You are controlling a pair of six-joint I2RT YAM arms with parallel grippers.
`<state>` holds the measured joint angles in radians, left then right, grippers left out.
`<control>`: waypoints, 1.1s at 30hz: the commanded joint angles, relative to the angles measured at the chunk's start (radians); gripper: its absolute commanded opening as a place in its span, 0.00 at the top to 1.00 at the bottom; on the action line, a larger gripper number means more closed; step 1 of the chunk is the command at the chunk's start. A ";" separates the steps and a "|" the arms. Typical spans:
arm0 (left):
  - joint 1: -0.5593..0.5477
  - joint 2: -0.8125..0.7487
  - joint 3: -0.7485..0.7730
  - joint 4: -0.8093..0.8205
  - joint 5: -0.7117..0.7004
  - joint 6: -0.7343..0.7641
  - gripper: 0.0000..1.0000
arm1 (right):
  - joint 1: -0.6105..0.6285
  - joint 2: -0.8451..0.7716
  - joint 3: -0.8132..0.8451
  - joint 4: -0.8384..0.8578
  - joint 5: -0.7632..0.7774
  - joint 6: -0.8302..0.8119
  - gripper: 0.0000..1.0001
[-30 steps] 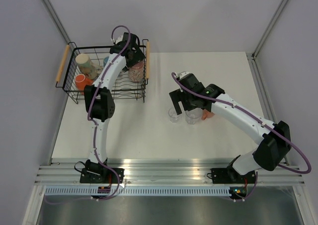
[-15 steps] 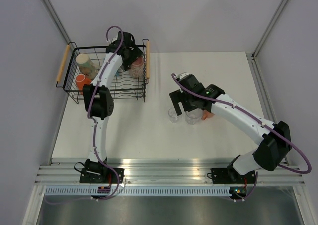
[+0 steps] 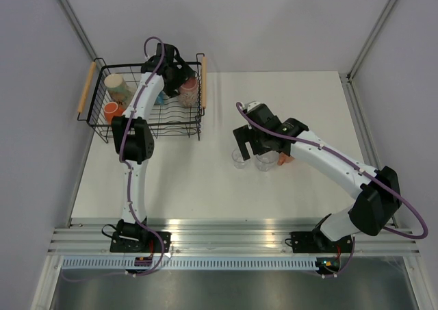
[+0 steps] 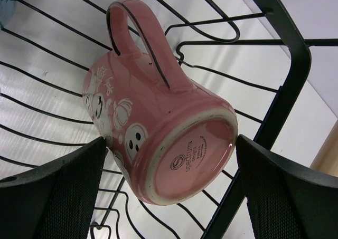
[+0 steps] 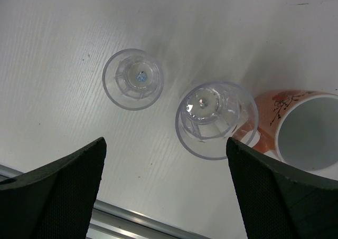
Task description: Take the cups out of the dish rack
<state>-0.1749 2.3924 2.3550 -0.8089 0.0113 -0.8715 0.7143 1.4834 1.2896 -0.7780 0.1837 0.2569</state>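
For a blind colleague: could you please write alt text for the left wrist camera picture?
A pink mug with white drawings rests in the black wire dish rack, its base turned to the camera, its handle toward the top of the picture. The open left claw has one dark finger on each side of it.

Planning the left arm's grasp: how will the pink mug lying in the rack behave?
The pink glazed mug lies sideways on the black wire rack, so may roll. Its glossy glaze looks slippery; probably breakable.
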 commanded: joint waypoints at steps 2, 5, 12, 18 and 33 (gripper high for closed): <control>-0.018 0.060 -0.066 -0.032 0.107 0.048 0.41 | 0.005 -0.037 -0.018 0.022 -0.007 0.015 0.02; -0.018 0.077 -0.062 -0.029 0.119 0.045 0.44 | 0.005 -0.041 -0.026 0.022 -0.004 0.013 0.02; -0.018 0.079 -0.034 -0.016 0.089 0.045 0.12 | 0.005 -0.048 -0.032 0.023 -0.004 0.013 0.02; -0.015 0.041 -0.043 -0.019 0.047 0.074 0.23 | 0.007 -0.038 -0.032 0.022 -0.003 0.013 0.02; 0.026 -0.162 -0.183 -0.022 -0.132 0.140 0.32 | 0.007 -0.040 -0.026 0.020 -0.012 0.015 0.02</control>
<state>-0.1734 2.2986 2.1891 -0.8051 -0.0422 -0.7784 0.7162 1.4719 1.2568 -0.7708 0.1780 0.2588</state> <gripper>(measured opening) 0.682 0.979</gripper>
